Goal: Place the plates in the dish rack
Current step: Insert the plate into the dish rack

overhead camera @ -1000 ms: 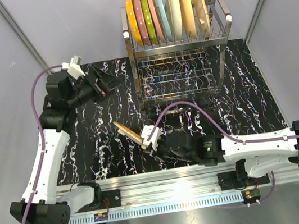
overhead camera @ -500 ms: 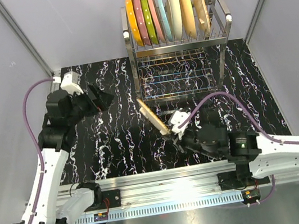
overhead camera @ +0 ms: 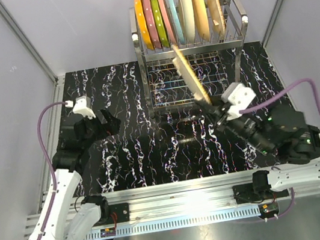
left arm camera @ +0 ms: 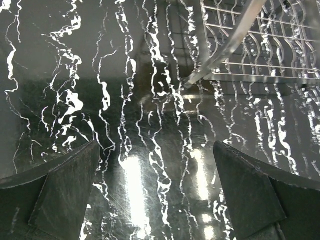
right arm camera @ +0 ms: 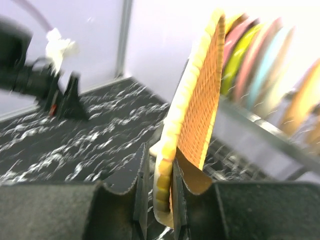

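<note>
The steel dish rack (overhead camera: 138,44) stands at the back of the table, with several plates (overhead camera: 174,17) upright in its upper tier. My right gripper (overhead camera: 213,106) is shut on the lower rim of a tan plate (overhead camera: 188,73) with an orange woven face. That plate is held on edge, tilted, in front of the rack's lower tier. In the right wrist view both fingers clamp the plate's yellowish rim (right arm camera: 162,197), and the racked plates (right arm camera: 250,65) are blurred behind it. My left gripper (overhead camera: 113,122) is open over the bare table, left of the rack.
The table is black marble-patterned (overhead camera: 153,151), walled by grey panels on both sides. In the left wrist view the rack's lower corner leg (left arm camera: 220,55) lies ahead to the right. A purple cable (overhead camera: 277,92) arcs over the right arm.
My right gripper has carried the tan plate from the table's middle up and to the right, toward the rack. The left arm has drawn back toward the near left, still open.
</note>
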Robot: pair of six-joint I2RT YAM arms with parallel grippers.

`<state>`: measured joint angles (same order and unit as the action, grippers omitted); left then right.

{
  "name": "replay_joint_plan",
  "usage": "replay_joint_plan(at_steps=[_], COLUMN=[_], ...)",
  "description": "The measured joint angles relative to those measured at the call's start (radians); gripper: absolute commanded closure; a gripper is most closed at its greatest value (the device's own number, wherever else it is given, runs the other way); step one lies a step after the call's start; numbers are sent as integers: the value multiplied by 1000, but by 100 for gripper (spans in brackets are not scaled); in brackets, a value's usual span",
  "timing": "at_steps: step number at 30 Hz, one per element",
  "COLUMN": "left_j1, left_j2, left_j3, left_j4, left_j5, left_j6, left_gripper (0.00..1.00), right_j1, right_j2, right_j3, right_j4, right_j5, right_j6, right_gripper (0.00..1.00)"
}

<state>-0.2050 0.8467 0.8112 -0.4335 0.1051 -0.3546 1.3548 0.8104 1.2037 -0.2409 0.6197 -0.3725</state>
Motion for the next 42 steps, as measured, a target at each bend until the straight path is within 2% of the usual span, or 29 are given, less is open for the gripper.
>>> replay_joint_plan(at_steps=[7,15,18,25,31,35,42], left_j1=[0,0,0,0,0,0,0], left_j2=[0,9,14,14,14,18,46], left_j3=[-78,-80,-80,-80,-80,-80,-81], left_j4=[40,68,68,68,68,69,68], left_j5=[-14,-13,-11,-3,-1,15,51], left_j6=[21,24,24,24,24,24,23], left_gripper=[1,1,1,1,1,1,1], right_j1=[0,-3,-46,-371,-685,-854,-1287], right_j2=[24,101,137,253,307,338,435], right_j3=[154,296,325,365,377,480,542], right_j4=[109,266,304,229,94,29,-34], right_j5=[91,161,174,130,-22,-91,-311], right_j6=[-238,-489,-558,-539,-367,-283,-33], right_gripper=[100,100,100,100,100,100,100])
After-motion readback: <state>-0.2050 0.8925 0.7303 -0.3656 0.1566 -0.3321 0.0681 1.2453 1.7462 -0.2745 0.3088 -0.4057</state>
